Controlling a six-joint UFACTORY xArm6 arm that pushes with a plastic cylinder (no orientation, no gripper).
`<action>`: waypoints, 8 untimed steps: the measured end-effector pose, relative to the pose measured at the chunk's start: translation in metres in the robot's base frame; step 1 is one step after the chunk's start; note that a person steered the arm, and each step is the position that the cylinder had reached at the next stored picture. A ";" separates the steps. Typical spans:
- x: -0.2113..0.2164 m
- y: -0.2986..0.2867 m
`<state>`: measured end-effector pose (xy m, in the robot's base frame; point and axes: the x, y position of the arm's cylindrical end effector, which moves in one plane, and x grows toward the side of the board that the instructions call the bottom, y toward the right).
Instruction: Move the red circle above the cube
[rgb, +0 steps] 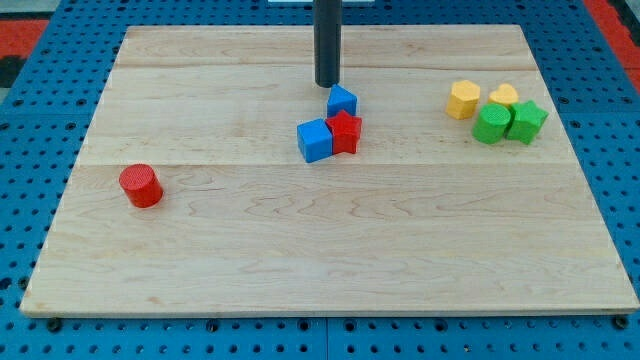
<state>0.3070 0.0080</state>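
The red circle (141, 186), a short red cylinder, lies at the view's left on the wooden board (320, 250). The blue cube (314, 140) sits near the board's middle, touching a red block (345, 131) of unclear shape on its right. A smaller blue block (342, 100) sits just above the red one. My tip (327, 85) is just up and left of the small blue block, far to the right of the red circle.
At the view's upper right, a cluster: a yellow block (463, 99), a second yellow block (503, 95), a green block (492, 123) and another green block (527, 120). Blue pegboard surrounds the board.
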 end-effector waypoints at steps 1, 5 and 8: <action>0.011 0.000; 0.002 -0.137; 0.062 -0.313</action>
<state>0.3691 -0.3049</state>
